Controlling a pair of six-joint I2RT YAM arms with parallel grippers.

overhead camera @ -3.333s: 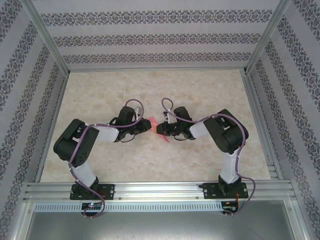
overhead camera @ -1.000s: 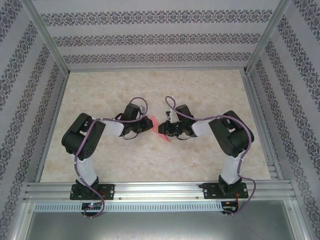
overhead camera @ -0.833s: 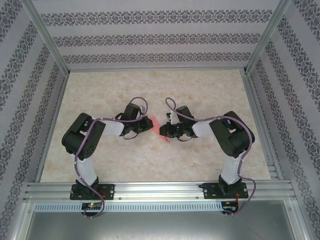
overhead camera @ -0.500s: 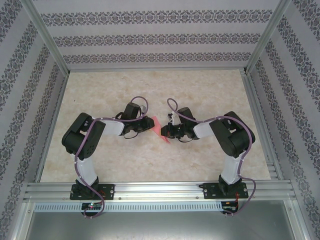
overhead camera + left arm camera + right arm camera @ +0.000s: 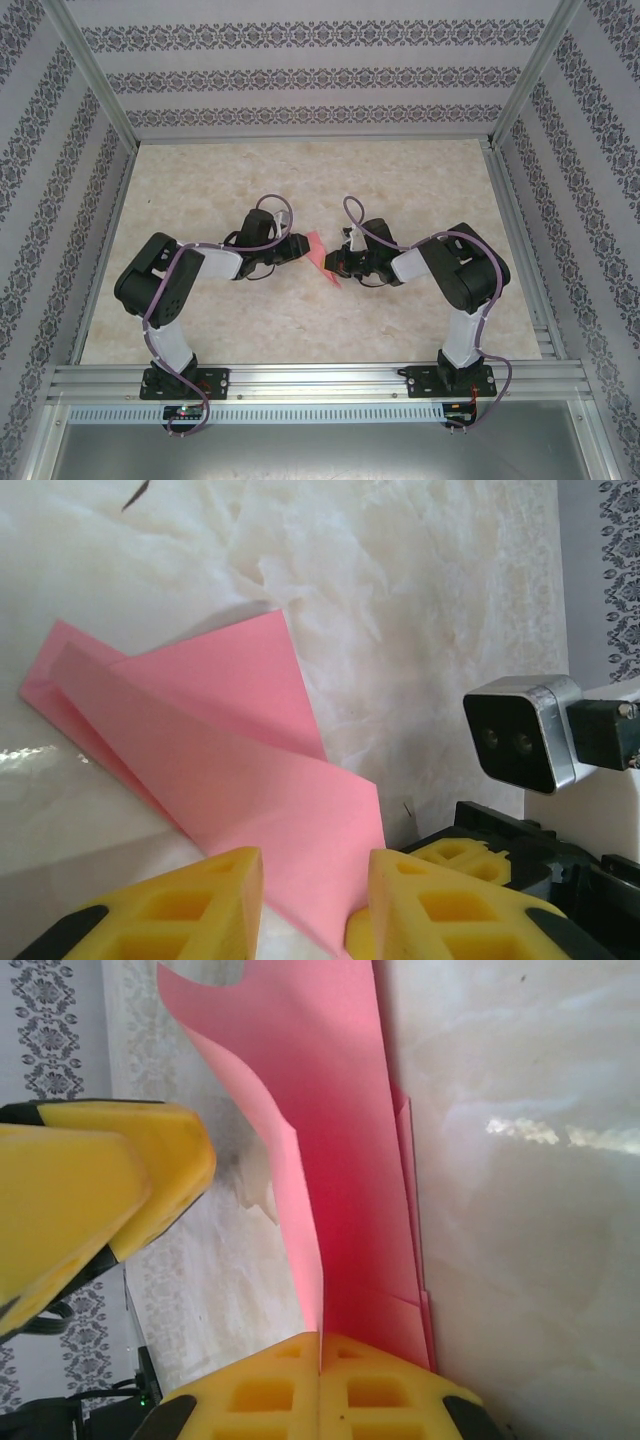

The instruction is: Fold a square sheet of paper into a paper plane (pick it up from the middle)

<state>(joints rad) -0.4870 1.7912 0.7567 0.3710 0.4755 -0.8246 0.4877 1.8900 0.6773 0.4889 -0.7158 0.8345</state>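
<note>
Since a second ago our left gripper has eased off, jaws narrowly parted with the folded pink paper reaching between them, mid-frame on the surface. Our right gripper stays clamped on its edge; we should hold that steady while re-gripping.

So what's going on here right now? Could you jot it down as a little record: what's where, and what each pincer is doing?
Setting: two arms meeting over the middle of a marbled table
Object: pink paper, partly folded, one flap lifted off the table
Right pincer: shut on an edge of the paper
Left pincer: jaws apart, at the paper, not clamping it
Stage: folding under way, no plane shape yet
</note>
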